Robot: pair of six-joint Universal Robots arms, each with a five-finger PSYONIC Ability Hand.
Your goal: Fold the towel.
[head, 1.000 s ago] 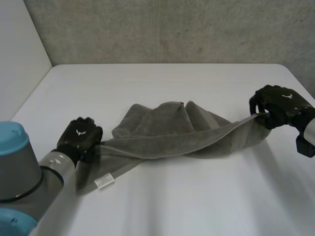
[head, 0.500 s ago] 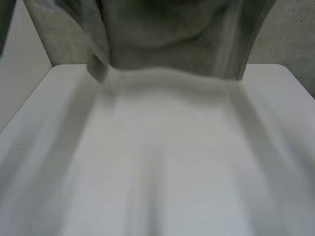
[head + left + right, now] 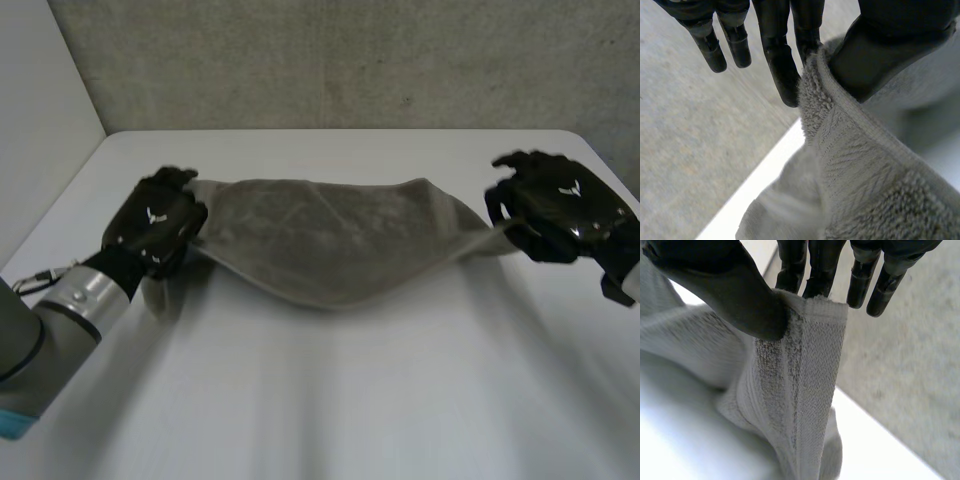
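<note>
From the head view, the grey towel hangs spread between the two hands over the far half of the white bench. The left hand is at one near corner and the right hand at the other. The top edge runs nearly level behind the hands, with a small peak near the right end. The lower edge sags in a shallow curve, lowest around the middle. I cannot tell from here whether that lowest part touches the bench. This view shows only the backs of the hands, so the grips are hidden.

The wrist views show the grips. In the left wrist view, the left hand pinches the towel's thick hemmed edge between its thumb and one straight finger. Its other fingers point straight out, clear of the cloth. In the right wrist view, the right hand clamps a corner of the towel between its thumb and the nearer fingers. The remaining fingers stand free beside the corner.

Up close the cloth is looped terry with a flat woven band along the end and a stitched hem. Below each grip it falls in soft folds towards the bench.
</note>
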